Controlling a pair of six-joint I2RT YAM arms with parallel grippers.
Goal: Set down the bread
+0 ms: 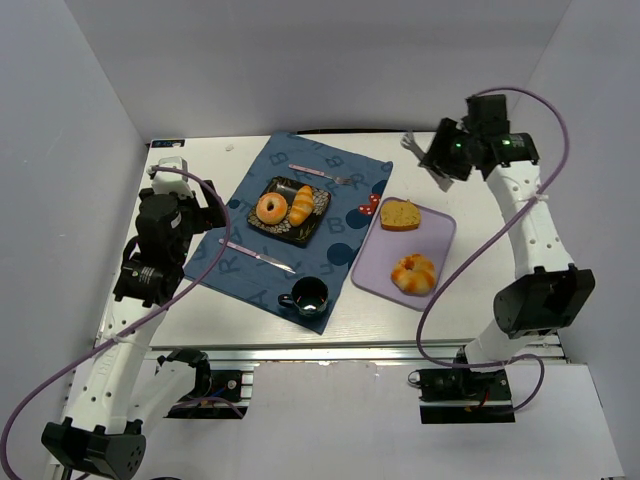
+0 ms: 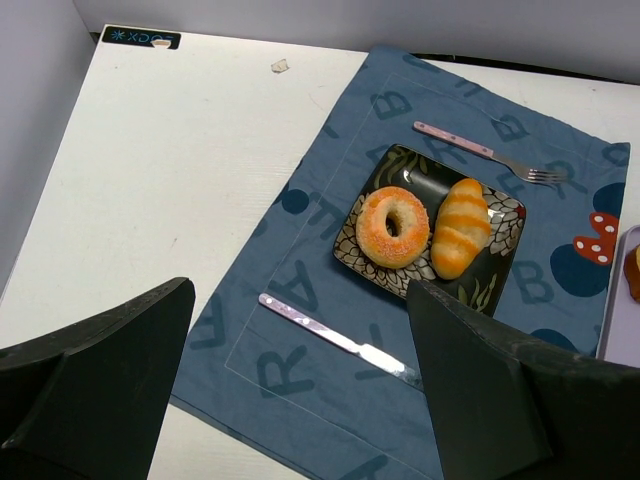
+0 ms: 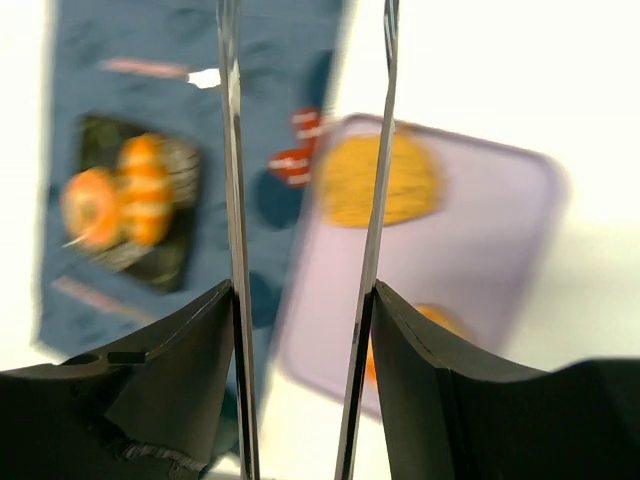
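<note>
Bread roll on black plate beside donut, left of centre, bread slice on lavender tray, right gripper raised far right, jaws partly apart, holding metal tongs, left gripper wide open, holding nothing

**Bread on the plate and on the tray**

A golden, ridged bread roll lies flat on the black plate, just beside a sugared doughnut. A thick yellow-brown bread slice lies at the far end of the lilac tray.
</note>
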